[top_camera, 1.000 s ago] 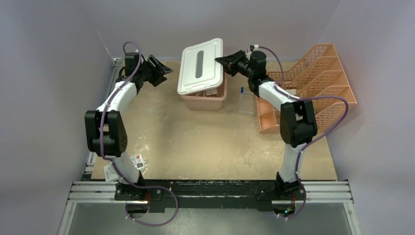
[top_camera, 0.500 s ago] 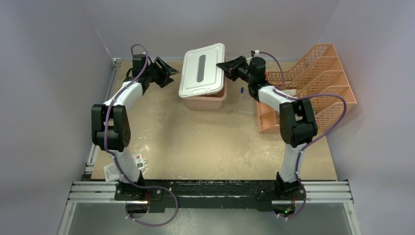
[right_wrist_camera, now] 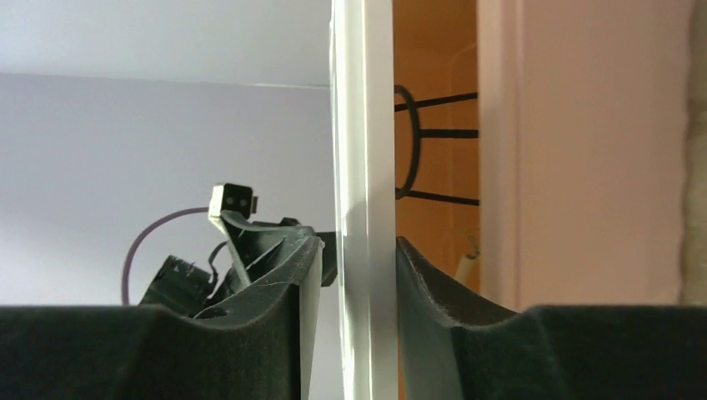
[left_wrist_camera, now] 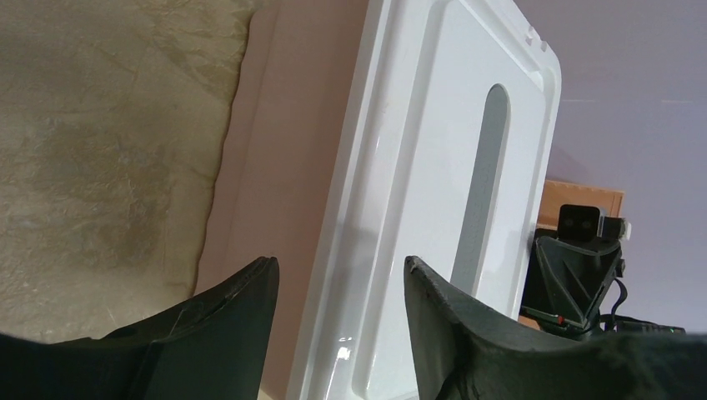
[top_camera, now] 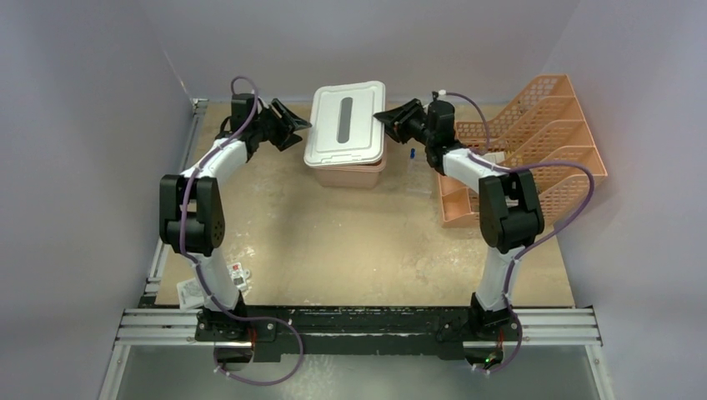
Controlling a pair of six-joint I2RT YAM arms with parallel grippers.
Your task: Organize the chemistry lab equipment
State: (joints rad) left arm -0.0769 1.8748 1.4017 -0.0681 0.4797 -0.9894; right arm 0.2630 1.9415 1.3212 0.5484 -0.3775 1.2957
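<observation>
Left arm (top_camera: pixel 218 158): white tubular links between bulky black joint housings.
Right arm (top_camera: pixel 471 167): the same white links and black housings.
Purple cable (top_camera: pixel 593 183): one thin line looped loosely along each arm, down to its foot.
Left gripper (left_wrist_camera: pixel 339 275): two matte black wedge-shaped fingers with rough edges.
Right gripper (right_wrist_camera: pixel 357 250): black fingers, curved on their inner faces.
Wrist camera (left_wrist_camera: pixel 582 220): a small black boxy module.

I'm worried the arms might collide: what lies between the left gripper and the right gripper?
Between the left gripper and right gripper lies the pink tub under its white lid, plain in the top view.
</observation>
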